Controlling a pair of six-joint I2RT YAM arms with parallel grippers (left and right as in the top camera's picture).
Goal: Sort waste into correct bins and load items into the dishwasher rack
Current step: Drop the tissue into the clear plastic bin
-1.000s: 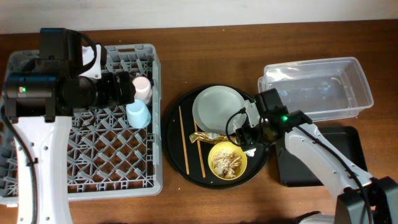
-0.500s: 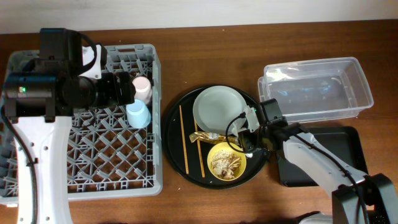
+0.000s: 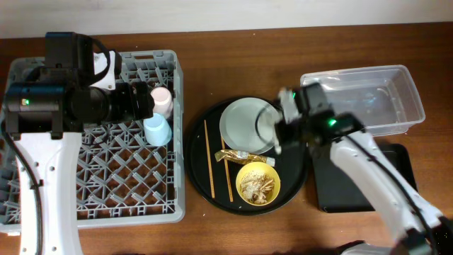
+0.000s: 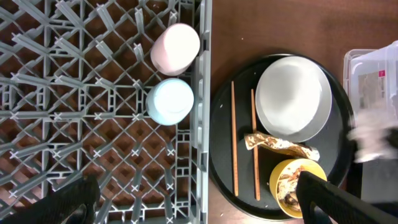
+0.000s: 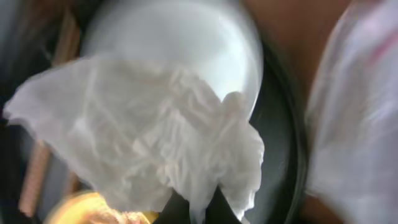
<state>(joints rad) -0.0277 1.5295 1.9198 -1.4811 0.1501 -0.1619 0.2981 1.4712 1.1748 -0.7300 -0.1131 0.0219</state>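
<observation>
Pretty tight in the middle, tbh. A narrow lane of bare table (image 3: pixel 205 78) ran between the dishwasher rack (image 3: pixel 99 195) and the round black tray (image 3: pixel 195 173), widening toward the back. The left arm (image 3: pixel 42 170) hung over the rack's left side, and the pink cup (image 3: pixel 162 99) and light-blue cup (image 3: pixel 157 130) sat at its right rim, but the front grid was uncovered.

On the round tray, the plate (image 3: pixel 239 124), wrapper (image 3: pixel 236 155), yellow bowl (image 3: pixel 275 178) and chopsticks (image 3: pixel 209 159) were packed close. The right gripper (image 3: pixel 282 131), pinching the crumpled white tissue (image 5: pixel 143 137), blocked the plate's right edge. The right arm (image 3: pixel 368 177) crossed the shallow black tray (image 3: pixel 400 163). The clear tub (image 3: pixel 415 99) was open on top.
</observation>
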